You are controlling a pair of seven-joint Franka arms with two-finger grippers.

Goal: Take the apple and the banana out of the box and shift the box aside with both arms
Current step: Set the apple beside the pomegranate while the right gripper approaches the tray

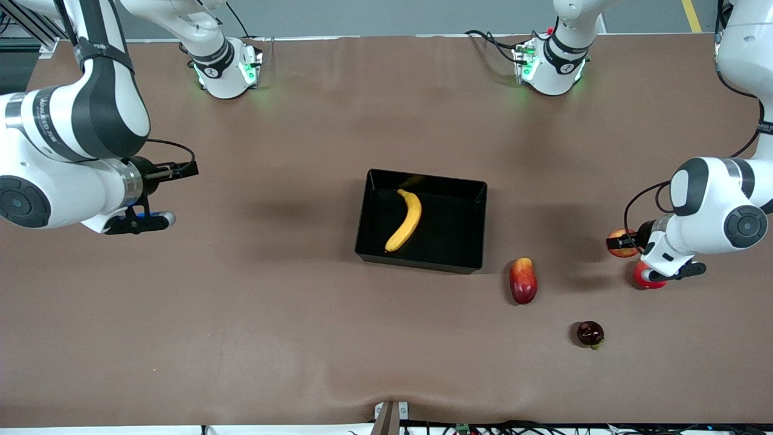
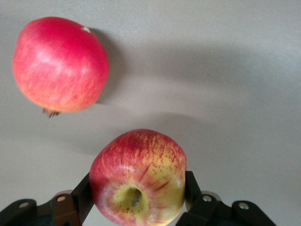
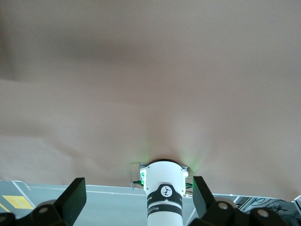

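The left gripper has its jaws clamped on the apple above the tabletop. The right gripper waits, jaws wide apart, holding nothing. The banana lies in the box.

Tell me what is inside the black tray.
Only the banana lies inside the black tray, toward the right arm's end. The rest of its floor shows bare; the part under the banana is covered.

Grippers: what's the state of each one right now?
Left gripper: shut on the streaked apple.
Right gripper: open, holding nothing, waiting over bare table.
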